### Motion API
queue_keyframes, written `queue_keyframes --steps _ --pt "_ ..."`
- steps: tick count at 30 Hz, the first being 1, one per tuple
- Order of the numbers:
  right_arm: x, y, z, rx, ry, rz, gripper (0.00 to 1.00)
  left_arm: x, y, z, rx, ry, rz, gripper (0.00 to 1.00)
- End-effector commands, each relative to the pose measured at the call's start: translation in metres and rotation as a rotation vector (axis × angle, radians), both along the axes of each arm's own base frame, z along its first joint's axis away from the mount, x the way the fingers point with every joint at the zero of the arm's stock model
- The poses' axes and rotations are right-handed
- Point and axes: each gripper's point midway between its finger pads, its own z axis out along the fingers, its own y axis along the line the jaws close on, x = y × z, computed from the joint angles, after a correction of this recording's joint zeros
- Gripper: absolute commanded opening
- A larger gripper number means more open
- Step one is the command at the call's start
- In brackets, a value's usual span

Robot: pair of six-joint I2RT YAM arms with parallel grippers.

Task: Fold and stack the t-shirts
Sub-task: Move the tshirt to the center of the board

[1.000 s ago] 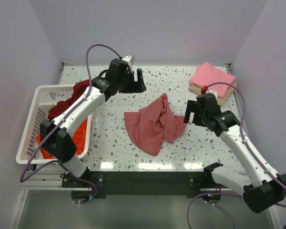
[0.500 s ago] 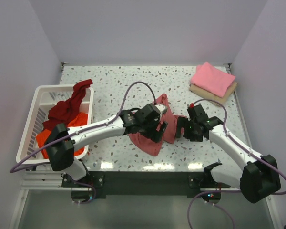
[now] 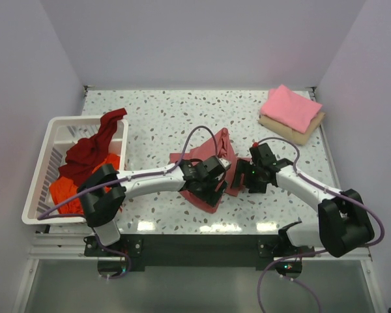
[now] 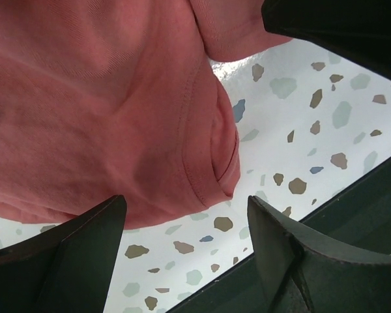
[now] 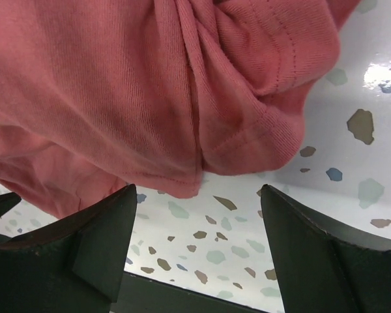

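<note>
Your left jaws stand wide open and hold nothing, low over the near hem of the crumpled rose-red t-shirt (image 3: 220, 149) in the middle of the counter (image 3: 156, 124). Your right jaws are just as wide and empty, over the shirt's bunched right edge, close beside the left ones. The bright pink t-shirt (image 3: 290, 107) lies folded in the far right corner. The maroon t-shirt (image 3: 94, 143) and orange t-shirt (image 3: 65, 189) sit in the white basket (image 3: 49, 150) at left.
</note>
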Motion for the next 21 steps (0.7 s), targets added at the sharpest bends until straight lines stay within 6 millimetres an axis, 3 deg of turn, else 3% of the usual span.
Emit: queue_keyframes --steps 1,6,13,16,17,18,20,21 --pt "0.003 0.013 -0.002 0.05 -0.014 0.003 0.79 -0.003 -0.003 -0.008 0.007 -0.007 -0.012 0.79" --pt "0.001 0.024 -0.006 0.05 -0.008 0.023 0.78 -0.013 -0.013 -0.014 -0.048 0.027 -0.039 0.79" --pt "-0.003 0.039 -0.017 0.007 0.022 0.057 0.76 -0.023 -0.006 -0.047 -0.026 0.069 -0.064 0.79" --pt "-0.002 0.039 -0.022 -0.03 0.029 0.049 0.67 -0.023 0.002 -0.054 0.0 0.064 -0.056 0.65" --pt "-0.002 0.036 -0.024 -0.046 0.033 0.037 0.63 -0.024 0.005 -0.056 0.011 0.062 -0.056 0.51" --pt "-0.003 0.033 -0.025 -0.062 0.044 0.033 0.53 -0.023 0.009 -0.058 0.029 0.055 -0.048 0.44" --pt "0.0 0.031 -0.021 -0.084 0.036 0.032 0.45 -0.023 0.014 -0.058 0.047 0.055 -0.044 0.25" --pt "-0.002 0.026 -0.019 -0.105 0.042 0.028 0.35 -0.018 0.022 -0.06 0.084 0.023 -0.025 0.19"
